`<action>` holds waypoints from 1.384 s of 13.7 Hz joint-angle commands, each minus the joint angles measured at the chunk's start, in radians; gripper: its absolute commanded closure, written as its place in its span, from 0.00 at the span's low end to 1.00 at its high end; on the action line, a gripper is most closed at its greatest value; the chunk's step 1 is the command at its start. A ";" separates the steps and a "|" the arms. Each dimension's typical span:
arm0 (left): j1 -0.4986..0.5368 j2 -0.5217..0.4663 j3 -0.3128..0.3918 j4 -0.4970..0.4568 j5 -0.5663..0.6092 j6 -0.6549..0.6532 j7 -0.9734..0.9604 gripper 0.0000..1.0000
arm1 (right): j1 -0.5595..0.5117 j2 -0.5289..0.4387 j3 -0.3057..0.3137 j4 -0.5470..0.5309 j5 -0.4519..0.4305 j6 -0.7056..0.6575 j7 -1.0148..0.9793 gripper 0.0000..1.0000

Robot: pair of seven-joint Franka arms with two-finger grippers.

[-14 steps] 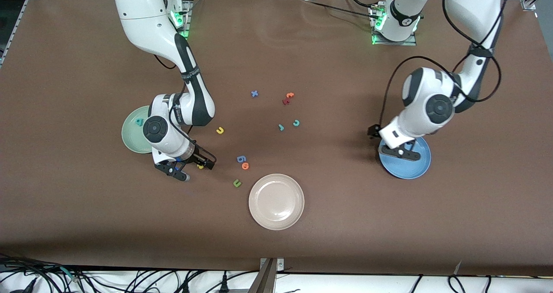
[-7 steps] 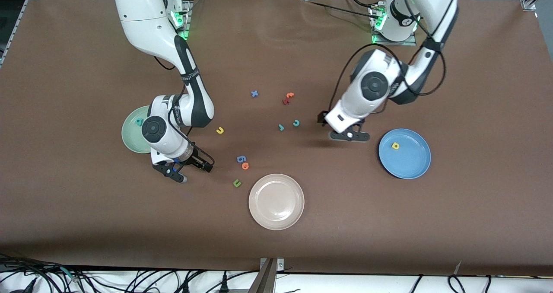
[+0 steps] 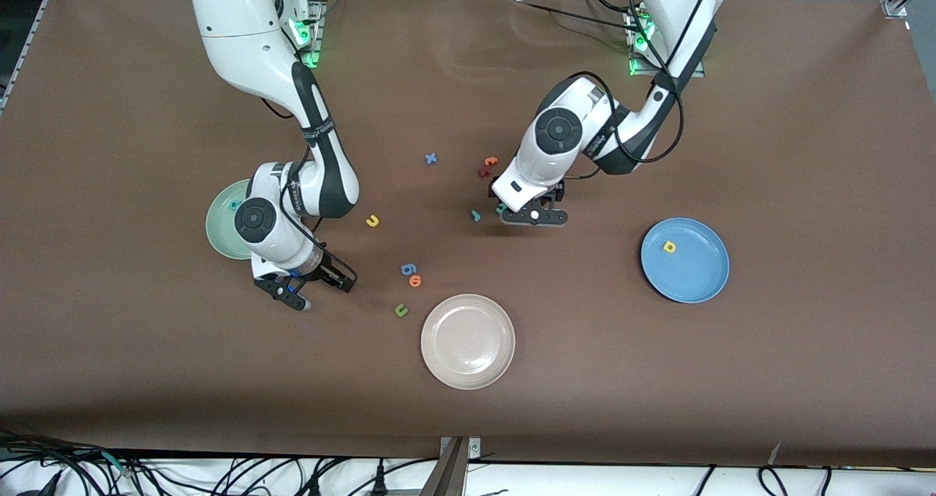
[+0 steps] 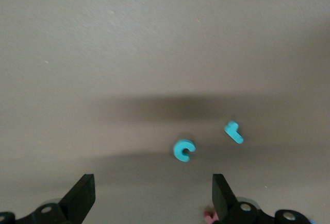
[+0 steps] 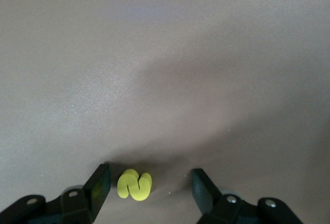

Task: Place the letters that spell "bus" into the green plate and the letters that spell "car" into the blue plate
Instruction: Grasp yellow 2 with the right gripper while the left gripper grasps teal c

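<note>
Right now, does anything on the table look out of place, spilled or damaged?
Nothing stands out. A yellow letter lies flat in the blue plate, a teal one in the green plate, the white plate holds nothing, and the loose letters lie scattered on the table unharmed.

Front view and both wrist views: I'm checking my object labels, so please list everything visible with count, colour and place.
green plate: one, mint, toward the right arm's end
b: one, teal, in the green plate
s: one, yellow, on the table between the right gripper's fingers
u: one, yellow, mid-table
g, o, second u: one each, blue, orange, dark green, beside the cream plate
cream plate: one, nearest the front camera
x: one, blue, mid-table
two letters: orange, red, touching
c, r: one each, teal, side by side
blue plate: one, toward the left arm's end
a: one, yellow, in the blue plate
table: brown
left gripper: open, over the c
right gripper: open, around the s
</note>
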 commanded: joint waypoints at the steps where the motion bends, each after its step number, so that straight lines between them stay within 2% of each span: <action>1: -0.051 0.073 0.013 0.084 0.066 -0.011 -0.062 0.00 | -0.002 0.028 0.003 0.024 0.044 0.008 0.001 0.29; 4: -0.053 0.124 0.013 0.101 0.101 0.005 -0.065 0.00 | 0.007 0.032 0.003 0.024 0.084 0.008 0.001 0.31; 6: -0.050 0.164 0.015 0.133 0.158 0.008 -0.067 0.01 | 0.007 0.035 0.001 0.024 0.083 0.008 0.000 0.44; 8: -0.050 0.186 0.015 0.141 0.172 0.008 -0.065 0.10 | 0.004 0.035 0.003 0.025 0.081 0.008 -0.013 0.58; 10: -0.050 0.189 0.015 0.145 0.172 0.009 -0.067 0.14 | 0.004 0.035 0.001 0.024 0.078 0.008 -0.016 0.73; 12: -0.053 0.198 0.015 0.145 0.174 0.011 -0.067 0.32 | 0.004 0.034 0.003 0.024 0.075 0.008 -0.017 0.83; 13: -0.053 0.201 0.015 0.145 0.172 0.011 -0.067 0.36 | 0.004 0.035 0.001 0.024 0.073 0.008 -0.017 0.87; 15: -0.053 0.201 0.015 0.145 0.174 0.011 -0.067 0.44 | 0.007 0.034 0.001 0.024 0.072 0.008 -0.020 0.90; 19: -0.056 0.202 0.013 0.145 0.172 0.011 -0.070 0.45 | 0.013 0.003 -0.014 0.027 0.064 -0.072 -0.017 0.90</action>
